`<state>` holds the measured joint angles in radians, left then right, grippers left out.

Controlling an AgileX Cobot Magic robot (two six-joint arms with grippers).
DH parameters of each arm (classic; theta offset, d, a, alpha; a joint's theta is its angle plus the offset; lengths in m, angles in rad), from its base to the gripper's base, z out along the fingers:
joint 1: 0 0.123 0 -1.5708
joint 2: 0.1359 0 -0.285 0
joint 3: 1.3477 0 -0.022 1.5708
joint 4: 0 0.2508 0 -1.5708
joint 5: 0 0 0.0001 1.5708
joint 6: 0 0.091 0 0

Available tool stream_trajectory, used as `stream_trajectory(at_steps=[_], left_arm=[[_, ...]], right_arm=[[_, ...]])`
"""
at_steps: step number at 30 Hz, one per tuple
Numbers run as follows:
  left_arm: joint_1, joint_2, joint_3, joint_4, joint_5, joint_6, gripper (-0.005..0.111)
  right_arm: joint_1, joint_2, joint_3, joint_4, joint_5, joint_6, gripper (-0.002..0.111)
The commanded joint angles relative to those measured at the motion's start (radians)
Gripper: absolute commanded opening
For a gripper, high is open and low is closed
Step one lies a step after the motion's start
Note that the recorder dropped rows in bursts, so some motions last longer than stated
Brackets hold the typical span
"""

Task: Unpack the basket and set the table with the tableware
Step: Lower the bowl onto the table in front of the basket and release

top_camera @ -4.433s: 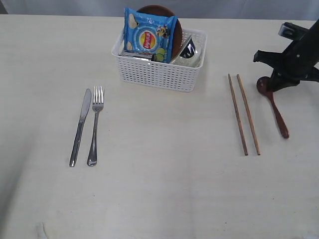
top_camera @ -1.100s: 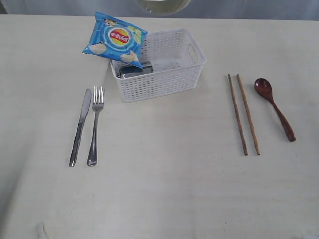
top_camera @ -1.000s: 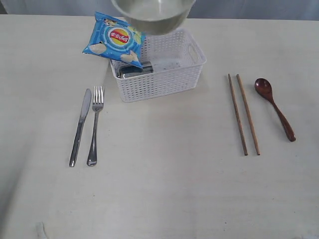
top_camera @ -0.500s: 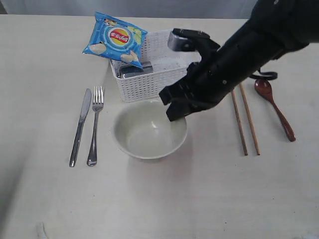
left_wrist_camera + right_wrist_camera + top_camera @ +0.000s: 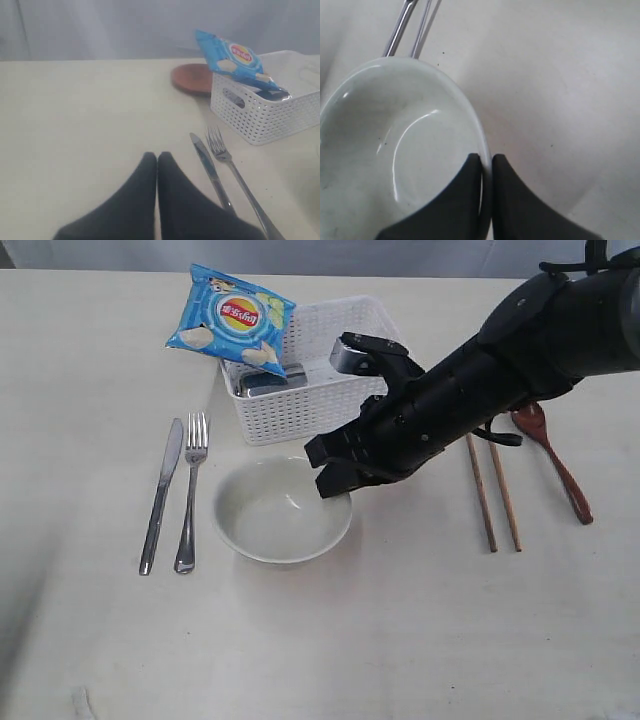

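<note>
The off-white bowl point(image 5: 275, 512) is just above the table point(image 5: 330, 640) in front of the white basket point(image 5: 330, 400). My right gripper point(image 5: 337, 483) is shut on the bowl's right rim; in the right wrist view its fingers point(image 5: 470, 172) pinch the rim of the bowl point(image 5: 395, 145). Knife point(image 5: 160, 496) and fork point(image 5: 190, 490) lie left of the bowl, chopsticks point(image 5: 497, 490) and wooden spoon point(image 5: 556, 465) to its right. The brown plate point(image 5: 191, 78) lies behind the basket point(image 5: 260, 112). My left gripper point(image 5: 157, 158) is shut and empty near the knife point(image 5: 209, 169).
A blue chips packet point(image 5: 232, 318) leans on the basket's left rim, over a dark steel object point(image 5: 265, 381) inside that may be the cup. My right arm point(image 5: 500, 370) crosses above the chopsticks and the basket's right corner.
The bowl came down from high above the basket to just above the table in front of it, held by my right gripper, and over the last half second shifted slightly left.
</note>
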<state>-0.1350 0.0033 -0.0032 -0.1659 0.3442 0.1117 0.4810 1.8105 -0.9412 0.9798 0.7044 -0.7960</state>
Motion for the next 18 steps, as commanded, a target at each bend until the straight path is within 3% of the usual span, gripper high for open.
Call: stream_trajectory(at_steps=[1, 7, 14, 18], left_arm=[[-0.008, -0.003, 0.003, -0.001, -0.002, -0.001, 0.0], [-0.008, -0.003, 0.003, 0.001, -0.002, -0.001, 0.0], [-0.008, -0.003, 0.003, 0.004, -0.002, -0.001, 0.0], [-0.008, -0.003, 0.003, 0.004, -0.002, -0.001, 0.0]], right_arm=[[0.0, 0.01, 0.0, 0.02, -0.004, -0.016, 0.0], [0.0, 0.01, 0.0, 0.018, -0.008, -0.016, 0.001], [0.0, 0.01, 0.0, 0.018, -0.02, -0.013, 0.037], [0.0, 0.01, 0.0, 0.018, -0.038, -0.013, 0.038]])
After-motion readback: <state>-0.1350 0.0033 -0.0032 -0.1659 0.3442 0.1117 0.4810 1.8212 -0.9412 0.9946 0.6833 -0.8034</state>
